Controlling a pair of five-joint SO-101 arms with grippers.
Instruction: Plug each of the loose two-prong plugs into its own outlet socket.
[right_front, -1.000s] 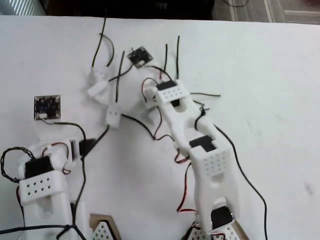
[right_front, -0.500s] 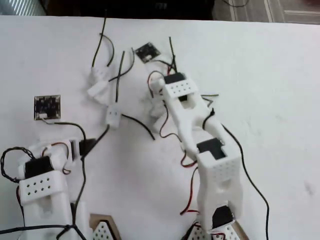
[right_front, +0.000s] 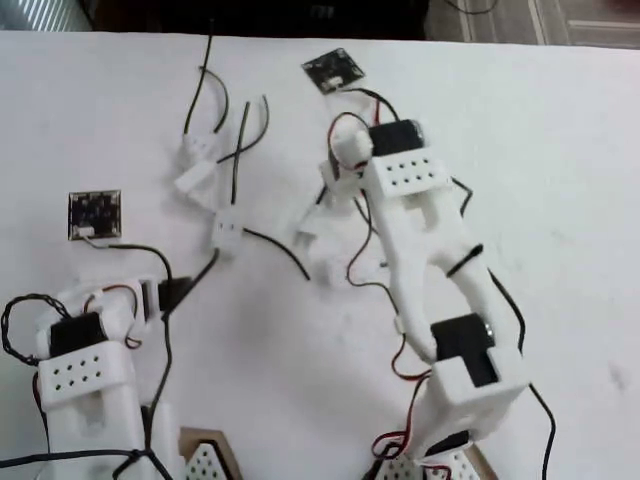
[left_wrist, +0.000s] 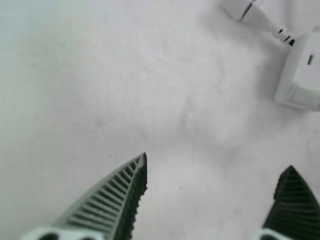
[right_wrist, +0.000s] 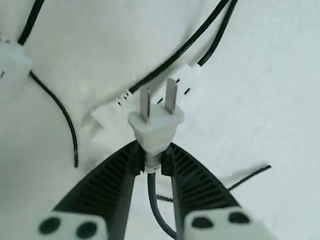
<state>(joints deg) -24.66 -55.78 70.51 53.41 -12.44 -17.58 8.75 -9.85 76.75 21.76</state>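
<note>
My right gripper (right_wrist: 152, 150) is shut on a white two-prong plug (right_wrist: 155, 122), its prongs pointing away from the wrist and its black cord running back between the fingers. From above, that plug (right_front: 309, 231) hangs mid-table under the right gripper (right_front: 325, 205). Two white outlet blocks (right_front: 227, 230) (right_front: 197, 181) (right_front: 197, 148) lie to its left among black cords. One more loose white plug lies on the table beyond the held one. My left gripper (left_wrist: 212, 175) is open over bare table at the front left, with one outlet block (left_wrist: 301, 75) just ahead of it.
A small dark circuit board (right_front: 95, 213) lies at the left and another (right_front: 333, 70) near the far edge. Black cord stubs trail from the outlet blocks. The right edge of the white table (right_front: 560, 180) is bare.
The right arm has swung right and farther back with the plug in its gripper. The far circuit board has slid toward the back right. The left arm has stayed still.
</note>
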